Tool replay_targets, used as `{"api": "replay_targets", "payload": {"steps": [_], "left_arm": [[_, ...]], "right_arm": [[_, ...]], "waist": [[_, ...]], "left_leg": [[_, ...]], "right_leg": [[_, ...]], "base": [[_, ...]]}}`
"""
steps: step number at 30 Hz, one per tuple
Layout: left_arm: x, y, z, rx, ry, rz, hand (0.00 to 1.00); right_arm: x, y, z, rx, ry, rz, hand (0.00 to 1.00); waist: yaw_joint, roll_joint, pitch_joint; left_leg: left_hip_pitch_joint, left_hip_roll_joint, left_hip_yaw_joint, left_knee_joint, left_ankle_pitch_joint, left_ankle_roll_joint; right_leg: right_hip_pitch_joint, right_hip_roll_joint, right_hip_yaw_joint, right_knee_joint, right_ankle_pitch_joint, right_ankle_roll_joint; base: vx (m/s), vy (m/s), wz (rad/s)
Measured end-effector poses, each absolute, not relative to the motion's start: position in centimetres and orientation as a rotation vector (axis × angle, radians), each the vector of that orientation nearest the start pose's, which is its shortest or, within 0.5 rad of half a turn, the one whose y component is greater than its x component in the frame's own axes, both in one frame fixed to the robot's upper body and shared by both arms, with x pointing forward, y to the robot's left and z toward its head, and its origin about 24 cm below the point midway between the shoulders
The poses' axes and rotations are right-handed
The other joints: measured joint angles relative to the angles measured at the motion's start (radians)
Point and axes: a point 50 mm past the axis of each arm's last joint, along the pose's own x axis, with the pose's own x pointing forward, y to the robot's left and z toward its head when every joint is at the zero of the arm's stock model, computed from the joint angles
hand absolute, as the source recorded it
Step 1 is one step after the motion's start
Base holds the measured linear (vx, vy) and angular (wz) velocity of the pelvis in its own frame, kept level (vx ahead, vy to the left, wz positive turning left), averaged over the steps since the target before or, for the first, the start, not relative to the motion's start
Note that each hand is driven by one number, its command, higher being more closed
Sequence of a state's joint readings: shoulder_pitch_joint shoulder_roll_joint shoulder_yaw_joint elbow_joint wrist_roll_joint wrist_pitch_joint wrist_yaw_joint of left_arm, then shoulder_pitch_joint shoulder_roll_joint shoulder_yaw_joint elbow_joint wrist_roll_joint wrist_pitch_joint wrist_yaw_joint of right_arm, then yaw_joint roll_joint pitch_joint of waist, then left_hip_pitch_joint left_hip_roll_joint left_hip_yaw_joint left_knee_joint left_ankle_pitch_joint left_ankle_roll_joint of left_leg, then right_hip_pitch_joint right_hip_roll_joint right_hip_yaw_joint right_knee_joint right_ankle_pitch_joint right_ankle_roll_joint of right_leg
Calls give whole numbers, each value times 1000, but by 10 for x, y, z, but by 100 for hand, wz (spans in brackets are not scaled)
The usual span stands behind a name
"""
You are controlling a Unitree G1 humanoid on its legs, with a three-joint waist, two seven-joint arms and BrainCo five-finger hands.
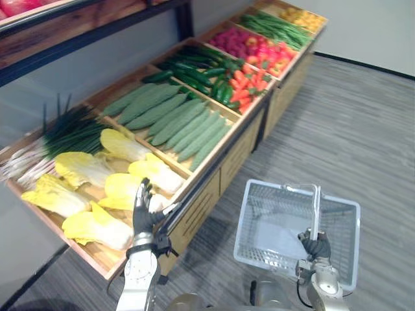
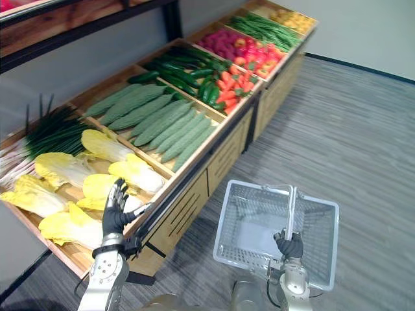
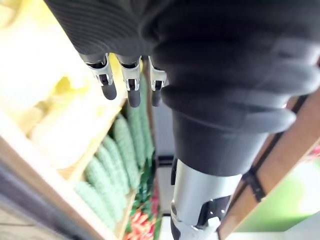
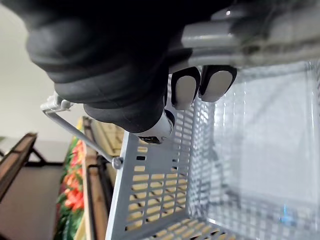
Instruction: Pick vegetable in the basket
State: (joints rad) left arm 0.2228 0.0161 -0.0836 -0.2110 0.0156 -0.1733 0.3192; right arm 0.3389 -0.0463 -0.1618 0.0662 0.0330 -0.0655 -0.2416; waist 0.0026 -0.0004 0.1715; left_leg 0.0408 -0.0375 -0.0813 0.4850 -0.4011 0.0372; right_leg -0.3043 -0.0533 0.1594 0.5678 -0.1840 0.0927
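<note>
The yellow cabbages (image 1: 97,170) lie in the nearest compartment of the wooden desk (image 1: 230,159), with long green gourds (image 1: 181,120) in the next one along. Your left hand (image 1: 144,210) is over the cabbages at the compartment's front edge, fingers straight and apart; you cannot tell whether it touches one. Your right hand (image 1: 316,246) is curled round the handle (image 1: 316,207) of the grey basket (image 1: 249,220), just beside the desk's front.

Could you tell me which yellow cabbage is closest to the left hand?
The cabbage overlapped by the left hand's straight fingers, just behind the frontmost cabbage; the others lie clear of the fingers.
</note>
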Motion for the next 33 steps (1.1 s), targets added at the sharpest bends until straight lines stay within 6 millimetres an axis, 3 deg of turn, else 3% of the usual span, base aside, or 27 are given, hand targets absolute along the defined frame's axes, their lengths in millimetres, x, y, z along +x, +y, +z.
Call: {"api": "replay_targets", "payload": {"steps": [2,3,4,6,9,10,11,13,14,17,19,26,28,33], "left_arm": [[202,157,57,-20,-161,321,0],[201,156,57,-10,-167,320,0],[201,154,57,-6,-169,312,0],[201,152,58,14,-175,298,0],[200,153,58,37,-172,305,0],[200,154,57,44,-171,310,0],[200,158,57,72,-171,336,0],[201,160,59,85,-176,349,0],[200,167,57,107,-167,389,0],[199,176,56,128,-159,426,0],[195,185,42,183,-82,440,0],[201,184,15,281,40,351,0],[202,188,3,343,100,346,0],[208,197,-22,407,222,338,0]], "right_arm": [[154,-233,-31,-91,322,-500,100],[153,-235,-30,-96,316,-503,100],[149,-236,-34,-95,339,-504,100],[137,-239,-44,-82,394,-536,100],[117,-245,-59,-62,481,-582,100],[115,-245,-61,-56,493,-587,100],[110,-246,-66,-38,521,-610,100],[105,-245,-70,-27,541,-626,100],[102,-247,-70,-10,543,-651,100],[101,-245,-73,3,554,-655,100],[100,-242,-75,24,559,-663,100],[104,-239,-83,37,589,-618,100],[104,-237,-89,43,614,-613,100],[108,-238,-93,40,630,-602,100]], "waist": [[31,32,-13],[34,28,-11],[19,41,-13],[14,40,-11],[15,33,-6],[15,33,-6],[10,33,-5],[8,35,-6],[10,36,-13],[15,16,-6],[17,3,-11],[3,-23,-36],[-19,-35,-45],[-47,-31,-51]], "left_leg": [[-3,42,-54,7,-10,-26],[-20,59,-72,12,6,-53],[-31,87,-84,27,21,-79],[-64,135,-27,62,57,-111],[-149,242,211,199,95,-96],[-151,270,267,200,91,-88],[-150,335,419,151,95,-75],[-149,363,488,85,157,-28],[-137,339,537,10,178,-56],[-115,293,547,-99,200,-89],[-116,269,542,-137,219,-85],[-76,219,552,-277,285,-95],[-59,205,551,-328,319,-103],[-35,203,558,-403,366,-112]], "right_leg": [[10,10,-72,43,-42,-28],[15,-3,-124,54,-61,-41],[39,-11,-188,47,-68,-54],[95,-12,-251,15,-79,-75],[183,-22,-335,-69,-86,-94],[197,-24,-349,-84,-86,-95],[222,-41,-386,-109,-85,-95],[231,-54,-412,-115,-86,-93],[232,-76,-427,-128,-81,-77],[229,-90,-429,-162,-66,-65],[236,-88,-416,-195,-34,-54],[235,-79,-371,-255,3,-47],[236,-62,-329,-280,12,-54],[228,-37,-311,-324,42,-66]], "base": [[359,-338,120],[276,-308,142],[263,-295,163],[198,-251,158],[103,-180,94],[23,-58,60],[-1,-24,61],[-29,62,65],[-32,103,55],[-41,116,41],[-40,78,15],[-10,4,-4],[37,-41,0],[34,-49,-11]]}}
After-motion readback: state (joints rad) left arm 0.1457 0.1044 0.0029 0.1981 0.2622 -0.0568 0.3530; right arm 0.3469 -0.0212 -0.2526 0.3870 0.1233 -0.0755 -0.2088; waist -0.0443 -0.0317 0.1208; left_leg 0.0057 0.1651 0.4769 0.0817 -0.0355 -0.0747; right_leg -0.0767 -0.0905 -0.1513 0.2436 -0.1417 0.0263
